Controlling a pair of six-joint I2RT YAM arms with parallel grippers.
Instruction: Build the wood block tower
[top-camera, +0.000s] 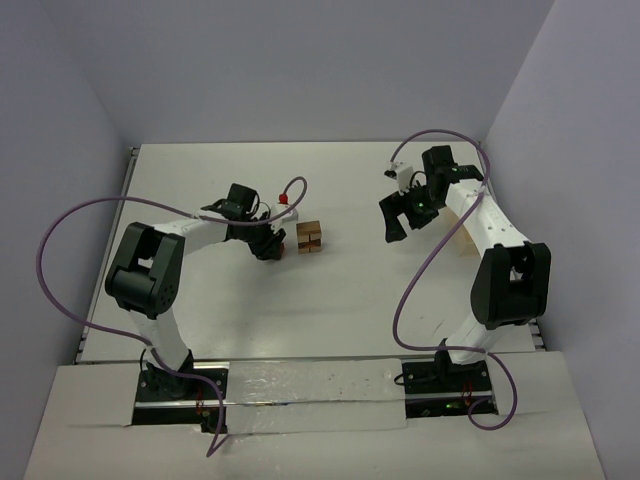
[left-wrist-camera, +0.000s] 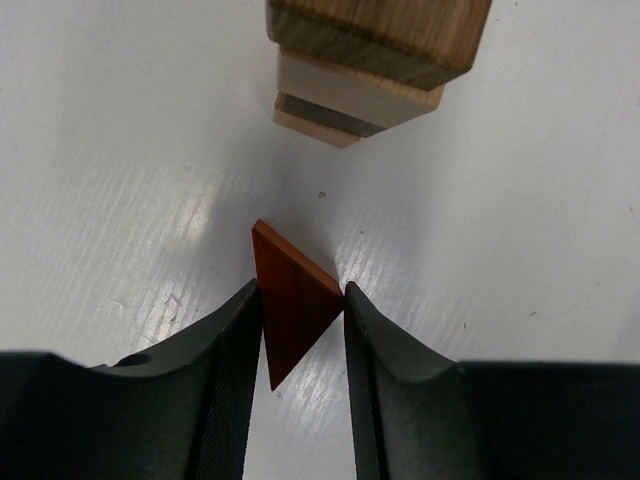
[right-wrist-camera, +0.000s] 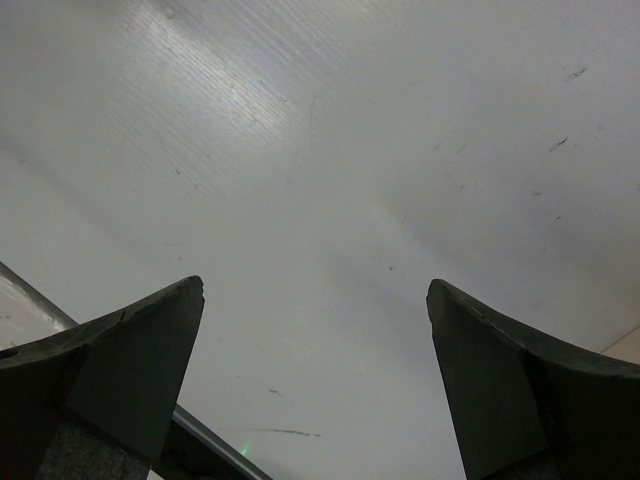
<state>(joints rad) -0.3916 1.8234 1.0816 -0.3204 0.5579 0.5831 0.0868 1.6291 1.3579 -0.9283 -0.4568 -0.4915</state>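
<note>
The wood block tower (top-camera: 309, 237) is a short stack of tan and dark blocks at mid-table; in the left wrist view the tower (left-wrist-camera: 370, 60) fills the top edge. A reddish-brown triangular roof piece (left-wrist-camera: 295, 300) lies on the white table just short of it. My left gripper (left-wrist-camera: 298, 300) is shut on this piece, both fingers touching its sides. From above, the left gripper (top-camera: 272, 245) sits low, just left of the tower, and partly hides the piece. My right gripper (top-camera: 400, 215) hangs open and empty to the tower's right, seen wide apart in its own view (right-wrist-camera: 315, 290).
A pale wooden box (top-camera: 463, 240) lies partly under the right arm near the right wall. Purple cables loop off both arms. White walls close in the table on the left, back and right.
</note>
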